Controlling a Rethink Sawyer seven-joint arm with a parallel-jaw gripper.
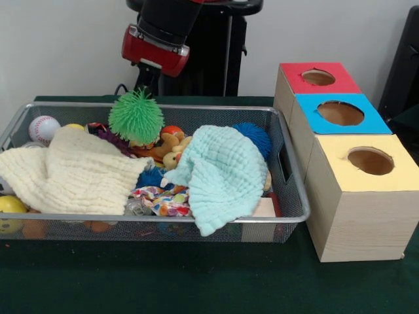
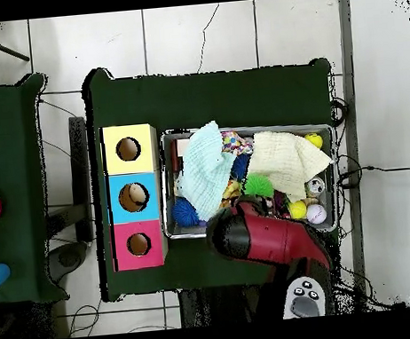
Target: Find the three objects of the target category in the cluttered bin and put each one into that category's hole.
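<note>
Front view shows no bottle in the bin (image 1: 288, 171) — presumably under the cloths (image 1: 219, 173), below and near of the raised arm (image 1: 157, 39) — whose gripper is closed.

Silver wire-mesh bin (image 1: 288, 190); crinkled cloths (image 1: 78, 173); spiky rubber ball (image 1: 135, 116); cardboard boxes (image 1: 360, 222).
</note>
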